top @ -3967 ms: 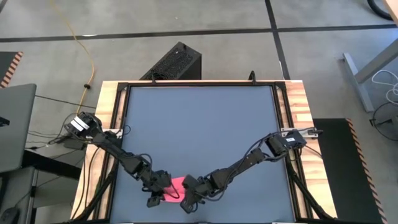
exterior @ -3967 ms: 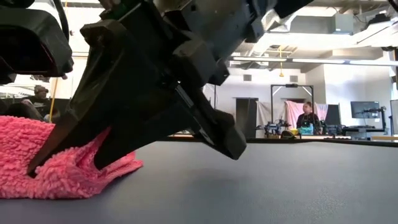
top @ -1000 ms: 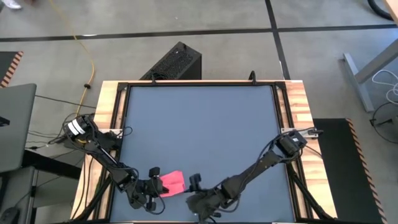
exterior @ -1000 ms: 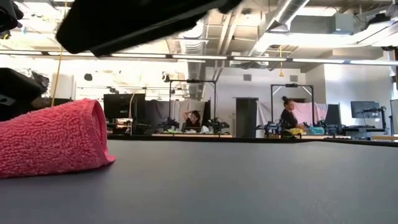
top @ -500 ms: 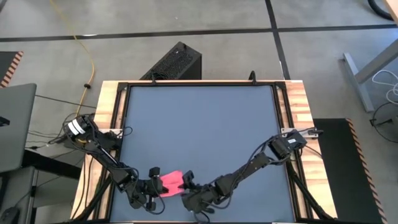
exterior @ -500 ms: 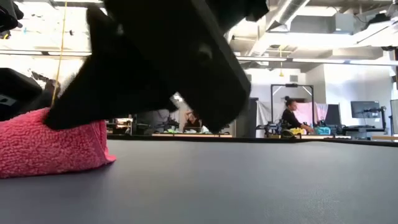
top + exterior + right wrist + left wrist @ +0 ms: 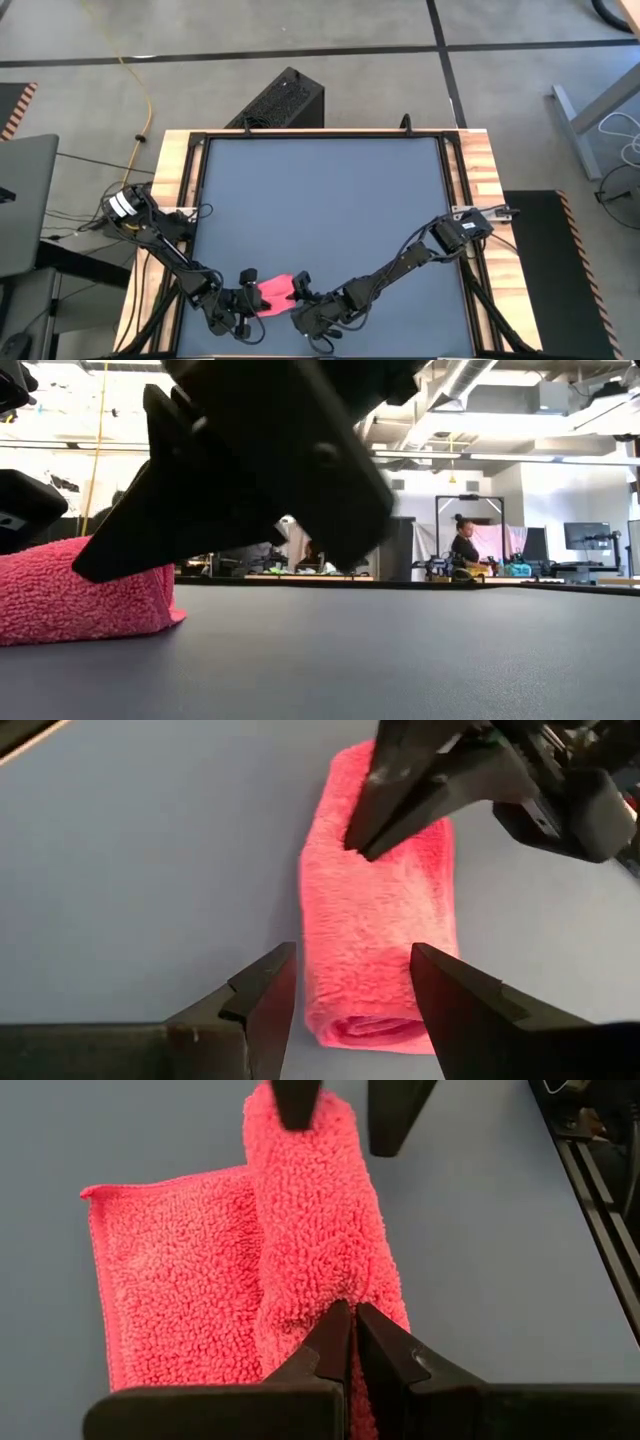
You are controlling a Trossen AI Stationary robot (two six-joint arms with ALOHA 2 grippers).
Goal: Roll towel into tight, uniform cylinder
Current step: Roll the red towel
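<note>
The pink towel [image 7: 272, 293] lies near the table's front edge, partly rolled. The roll [image 7: 310, 1210] rests on the tabletop, with a flat single spread of cloth [image 7: 170, 1280] lying beside it. My left gripper [image 7: 352, 1312] is shut, its tips at the roll's left end. My right gripper [image 7: 350, 985] is open at the roll's right end [image 7: 375, 1025], one finger on each side of it. I cannot tell whether those fingers touch the cloth. In the low view the towel [image 7: 80, 600] shows at the left, under the right gripper. My left gripper presses its shut fingertips [image 7: 356, 842] onto the roll's top near its left end [image 7: 340, 1285]. It comes slanting down from the table's left and points along the roll. The roll lies on the table beneath it.
Wide bare grey tabletop [image 7: 320, 200] stretches toward the far edge. A black frame rail [image 7: 590, 1180] and wooden borders [image 7: 180, 170] run round the table. People [image 7: 465, 545] stand in the room far behind.
My right gripper has risen and gone toward the table's left, up to the towel's right end, and its open fingers now straddle the roll. The towel has moved a little toward the far edge.
</note>
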